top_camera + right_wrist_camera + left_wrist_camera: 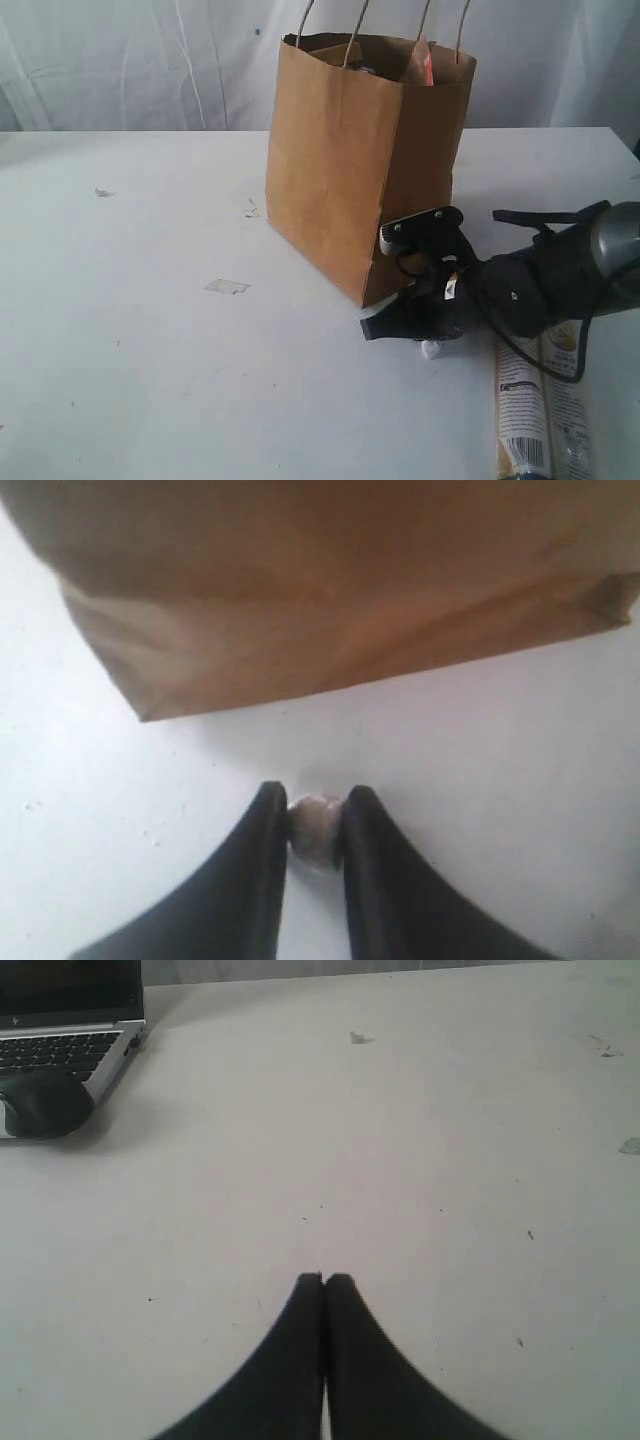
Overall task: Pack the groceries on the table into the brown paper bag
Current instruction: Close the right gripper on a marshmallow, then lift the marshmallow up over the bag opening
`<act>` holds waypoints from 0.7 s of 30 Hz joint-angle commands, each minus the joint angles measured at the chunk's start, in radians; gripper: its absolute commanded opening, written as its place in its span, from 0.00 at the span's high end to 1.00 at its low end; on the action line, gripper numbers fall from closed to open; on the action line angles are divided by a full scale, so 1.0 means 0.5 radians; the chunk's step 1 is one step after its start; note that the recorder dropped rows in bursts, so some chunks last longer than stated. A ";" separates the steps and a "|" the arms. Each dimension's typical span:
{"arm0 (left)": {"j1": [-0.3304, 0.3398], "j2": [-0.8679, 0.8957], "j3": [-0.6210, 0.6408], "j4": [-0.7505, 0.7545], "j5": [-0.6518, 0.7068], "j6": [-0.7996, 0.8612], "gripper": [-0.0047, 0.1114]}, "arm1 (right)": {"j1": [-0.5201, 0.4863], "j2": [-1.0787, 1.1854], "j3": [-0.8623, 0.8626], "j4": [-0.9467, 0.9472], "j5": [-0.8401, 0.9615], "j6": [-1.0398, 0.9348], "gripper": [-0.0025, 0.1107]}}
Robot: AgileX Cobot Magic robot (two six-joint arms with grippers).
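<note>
Task judged mostly done: pouch is seen poking from bag; other contents are hidden. Packet lies on table near bag, not yet packed. Right gripper is set low by bag base, jaws narrowly parted, a small pale lump touched on both sides; firm grip cannot be told. Left gripper is closed, empty, over table.

Looks like a robot test lab. Plain white worktop, a few dark specks. White draped cloth backdrop behind it. Open silver laptop at one worktop corner. Black jointed robot arm low over the surface.
</note>
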 commanded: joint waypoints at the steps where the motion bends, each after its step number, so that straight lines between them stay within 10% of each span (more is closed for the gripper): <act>1: 0.000 -0.009 0.009 -0.011 -0.008 0.000 0.96 | 0.001 0.002 -0.009 0.003 0.103 0.008 0.98; 21: 0.000 -0.009 0.009 -0.011 -0.008 0.000 0.96 | 0.404 -0.970 0.034 0.273 1.184 -0.046 0.98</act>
